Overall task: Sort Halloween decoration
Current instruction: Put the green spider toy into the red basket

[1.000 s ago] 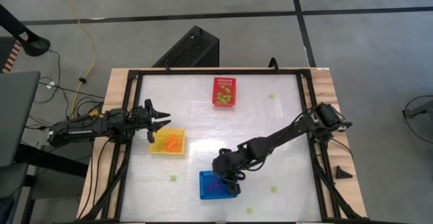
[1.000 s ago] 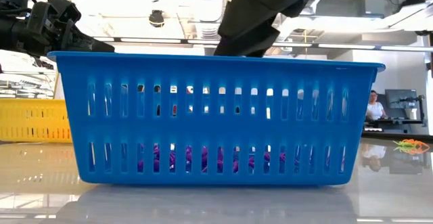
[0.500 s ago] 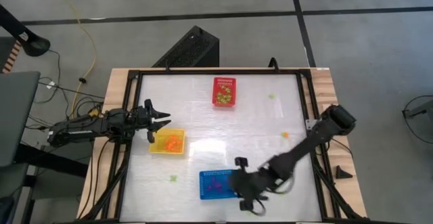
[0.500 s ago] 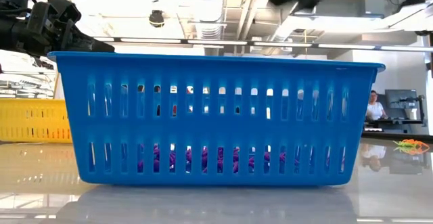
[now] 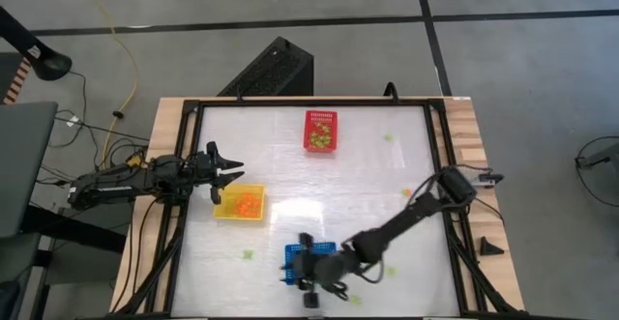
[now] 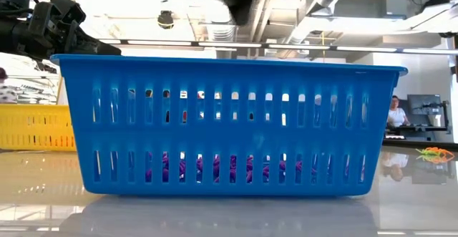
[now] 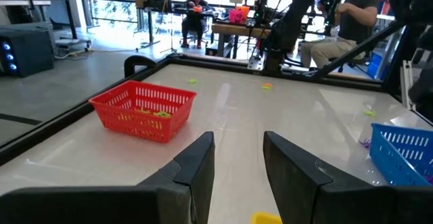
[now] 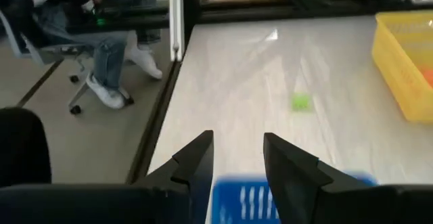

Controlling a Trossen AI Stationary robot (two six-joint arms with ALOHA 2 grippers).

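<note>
So, right gripper [image 8: 237, 146]: over the blue basket's [image 5: 311, 262] outer rim, fingers apart with a clear gap, nothing in them
Key relation: a light green trinket [image 8: 300, 102] lies on the bare table straight ahead of those fingers, out past the blue basket on the side towards the yellow basket [image 5: 242, 204]; too small to read its long axis
Nearer arm: the right one, I'd say, since it already hangs at the blue basket next to that piece
Left gripper [image 7: 237, 143]: waiting well away from the blue basket, at the yellow basket's rim, fingers apart and empty
Blue basket: purple pieces [image 6: 200, 169] piled on its floor
Yellow basket: orange pieces [image 5: 246, 204] inside
Red basket [image 5: 321, 131]: far across the table from the blue basket, light green bits in it
Loose decoration: more green specks lie on the blue basket's other side, and an orange one [image 5: 407, 192] further off beside the right arm
Likely next: reach forward and drop low over the green piece
</note>
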